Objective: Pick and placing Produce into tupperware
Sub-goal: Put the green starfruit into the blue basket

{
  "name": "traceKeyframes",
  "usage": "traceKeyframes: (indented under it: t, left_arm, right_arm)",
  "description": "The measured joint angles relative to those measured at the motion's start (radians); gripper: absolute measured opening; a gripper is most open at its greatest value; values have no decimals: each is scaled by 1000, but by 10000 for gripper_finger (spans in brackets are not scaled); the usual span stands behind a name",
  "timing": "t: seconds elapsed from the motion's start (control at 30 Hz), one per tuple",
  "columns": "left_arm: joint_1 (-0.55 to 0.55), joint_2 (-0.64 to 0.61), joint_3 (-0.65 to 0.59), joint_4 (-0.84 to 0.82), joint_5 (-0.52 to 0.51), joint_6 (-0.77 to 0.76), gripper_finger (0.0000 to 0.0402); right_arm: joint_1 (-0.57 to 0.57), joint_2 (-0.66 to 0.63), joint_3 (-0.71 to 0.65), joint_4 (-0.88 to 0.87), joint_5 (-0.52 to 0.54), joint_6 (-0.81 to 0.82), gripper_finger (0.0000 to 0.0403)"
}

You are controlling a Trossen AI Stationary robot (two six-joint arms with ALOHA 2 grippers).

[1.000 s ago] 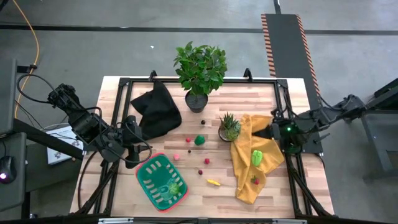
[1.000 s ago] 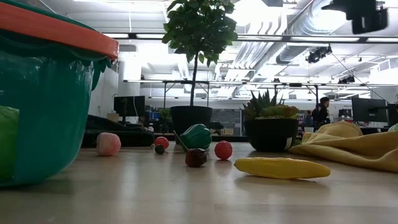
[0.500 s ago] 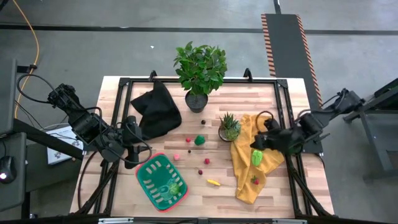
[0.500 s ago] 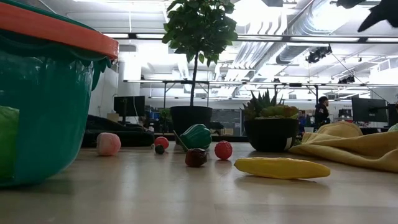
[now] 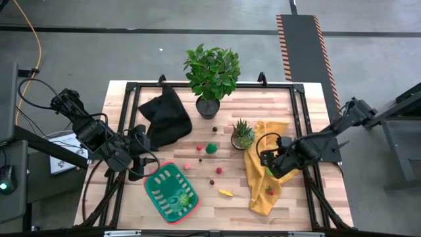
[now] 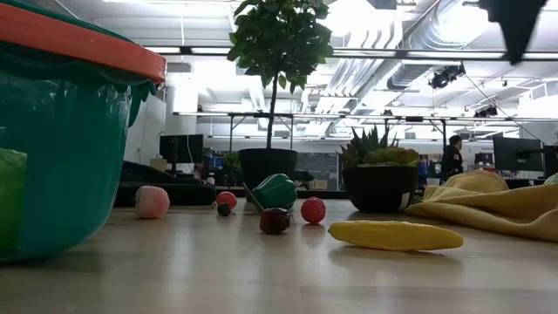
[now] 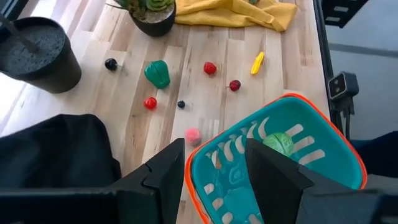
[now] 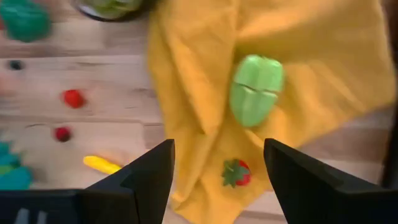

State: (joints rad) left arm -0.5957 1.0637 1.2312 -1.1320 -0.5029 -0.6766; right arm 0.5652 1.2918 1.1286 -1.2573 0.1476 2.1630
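The green, red-rimmed tupperware (image 7: pixel 323 146) is seen directly under the left gripper (image 7: pixel 214 165), a green leafy piece (image 7: pixel 278 142) lying inside. A light-green pepper (image 8: pixel 256 81) and a strawberry (image 8: pixel 236 173) are seen ahead of the right gripper (image 8: pixel 217 163).
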Motion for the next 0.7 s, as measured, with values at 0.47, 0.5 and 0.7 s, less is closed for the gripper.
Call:
traceKeyframes:
  t: [0.47, 0.5, 0.7]
  left_arm:
    - [0, 0, 0, -1, 83, 67, 156]
    - [0, 0, 0, -1, 87, 67, 156]
    - [0, 0, 0, -1, 103, 67, 156]
  right_arm:
    - [-4, 5, -197, 172, -101, 133, 238]
    - [-8, 5, -213, 191, -103, 133, 238]
    - [-33, 5, -289, 266, -122, 141, 238]
